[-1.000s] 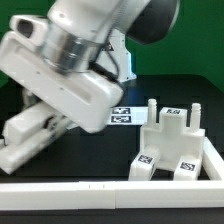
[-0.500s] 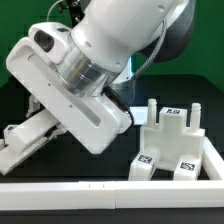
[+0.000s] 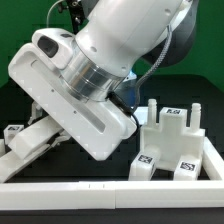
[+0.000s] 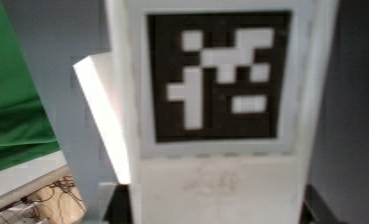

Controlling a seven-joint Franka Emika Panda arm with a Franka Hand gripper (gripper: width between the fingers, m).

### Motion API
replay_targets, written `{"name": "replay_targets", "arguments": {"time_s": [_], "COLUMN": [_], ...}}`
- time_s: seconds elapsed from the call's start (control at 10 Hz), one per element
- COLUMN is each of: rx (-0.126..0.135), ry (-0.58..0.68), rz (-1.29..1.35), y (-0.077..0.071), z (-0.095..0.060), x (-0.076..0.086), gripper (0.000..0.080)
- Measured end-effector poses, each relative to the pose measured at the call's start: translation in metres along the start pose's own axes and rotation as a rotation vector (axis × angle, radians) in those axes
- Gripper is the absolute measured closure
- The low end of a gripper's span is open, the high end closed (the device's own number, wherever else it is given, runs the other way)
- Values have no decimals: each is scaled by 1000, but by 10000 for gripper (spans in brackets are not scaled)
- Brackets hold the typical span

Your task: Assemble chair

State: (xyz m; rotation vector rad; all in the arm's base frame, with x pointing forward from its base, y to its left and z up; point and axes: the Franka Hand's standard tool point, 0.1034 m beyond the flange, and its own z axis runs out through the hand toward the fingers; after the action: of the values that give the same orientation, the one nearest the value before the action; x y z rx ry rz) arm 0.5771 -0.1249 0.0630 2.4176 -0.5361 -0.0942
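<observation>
The arm (image 3: 95,75) fills the exterior view's centre and left, its wrist tilted down toward that view's left. The partly built chair (image 3: 175,145) stands at the exterior view's right against the border rail (image 3: 80,190), posts pointing up, well apart from the gripper (image 3: 40,132). A white bar (image 3: 18,152) is held in the gripper, its long axis slanting up from the exterior view's lower left. In the wrist view the white bar (image 4: 216,110) fills the frame, tag facing the camera. The fingertips are clamped on the bar.

chair assembly (image 3: 172,148): white, tagged, pegs upright, exterior view's right | tagged white bar (image 4: 216,100): fills wrist view
</observation>
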Motion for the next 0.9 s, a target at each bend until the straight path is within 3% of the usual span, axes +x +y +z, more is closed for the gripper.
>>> {"name": "replay_targets", "arguments": {"time_s": [0.1, 0.2, 0.3, 0.4, 0.9], "rx": [0, 0, 0, 0, 0], "ry": [-1, -1, -1, -1, -1], "rz": [0, 0, 0, 0, 0], "y": [0, 0, 0, 0, 0], "z": [0, 0, 1, 1, 1], "x": [0, 0, 0, 0, 0], "gripper": [508, 246, 246, 180, 150]}}
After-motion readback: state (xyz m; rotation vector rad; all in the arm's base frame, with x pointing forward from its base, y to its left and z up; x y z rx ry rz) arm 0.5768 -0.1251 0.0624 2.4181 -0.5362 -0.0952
